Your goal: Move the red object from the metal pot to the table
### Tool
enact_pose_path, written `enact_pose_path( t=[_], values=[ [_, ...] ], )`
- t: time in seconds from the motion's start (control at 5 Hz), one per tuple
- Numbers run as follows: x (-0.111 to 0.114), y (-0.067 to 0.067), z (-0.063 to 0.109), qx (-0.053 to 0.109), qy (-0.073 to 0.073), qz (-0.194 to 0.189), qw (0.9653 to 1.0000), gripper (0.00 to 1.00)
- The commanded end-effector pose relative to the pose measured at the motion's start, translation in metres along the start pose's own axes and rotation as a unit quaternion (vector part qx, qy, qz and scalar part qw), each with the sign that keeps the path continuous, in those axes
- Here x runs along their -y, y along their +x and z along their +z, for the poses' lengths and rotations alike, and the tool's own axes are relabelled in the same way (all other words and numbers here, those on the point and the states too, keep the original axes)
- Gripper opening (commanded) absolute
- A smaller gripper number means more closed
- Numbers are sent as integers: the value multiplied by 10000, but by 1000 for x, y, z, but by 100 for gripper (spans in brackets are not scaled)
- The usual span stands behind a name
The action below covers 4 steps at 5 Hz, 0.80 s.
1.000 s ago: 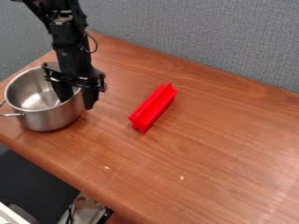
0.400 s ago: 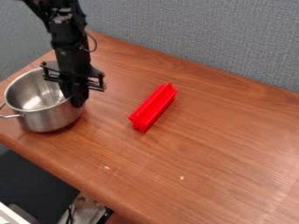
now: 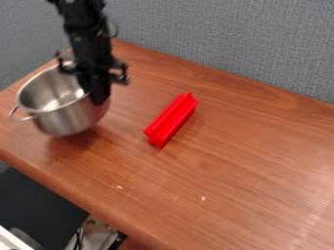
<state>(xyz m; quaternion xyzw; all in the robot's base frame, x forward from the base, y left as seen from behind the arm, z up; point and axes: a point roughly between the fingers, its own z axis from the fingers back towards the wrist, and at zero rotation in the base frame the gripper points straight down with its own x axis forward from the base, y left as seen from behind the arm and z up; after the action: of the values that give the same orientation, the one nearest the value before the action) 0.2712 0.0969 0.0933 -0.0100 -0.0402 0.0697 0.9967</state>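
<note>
Grey, flat wall runs behind the table (image 3: pixel 248 166), whose reddish-brown wood-grain top has a rounded front edge and fills most of the view. No writing, brand or label can be read on anything in sight.

The black arm comes down from the top left, its gripper (image 3: pixel 100 96) pointing straight down over the right-hand rim of the metal pot (image 3: pixel 59 103). Its jaws are drawn close together at that rim, and they seem to pinch the pot's wall, though the dark fingers blur into each other and the contact is hard to make out. The pot is shiny, round stainless steel with straight sides; it sits tilted, its open mouth turned up and towards the left, the inside bare metal. A small loop handle shows at its left side.

The red object (image 3: pixel 170 119) lies on the table to the right of the pot, well apart from it and from the gripper. It is a long, narrow, bright red bar with a groove along its upper side, set on a diagonal
</note>
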Motion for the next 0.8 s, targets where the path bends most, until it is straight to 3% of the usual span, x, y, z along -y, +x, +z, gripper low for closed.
enact_pose_path(
  t=[0.0, 0.2, 0.4, 0.6],
  values=[
    [41, 22, 36, 544, -61, -523, 9971, 0],
    [86, 34, 40, 617, -210, -1107, 9917, 0],
    [127, 40, 34, 589, -293, -1578, 9853, 0],
    [161, 32, 25, 527, -315, -1941, 9791, 0]
  ],
)
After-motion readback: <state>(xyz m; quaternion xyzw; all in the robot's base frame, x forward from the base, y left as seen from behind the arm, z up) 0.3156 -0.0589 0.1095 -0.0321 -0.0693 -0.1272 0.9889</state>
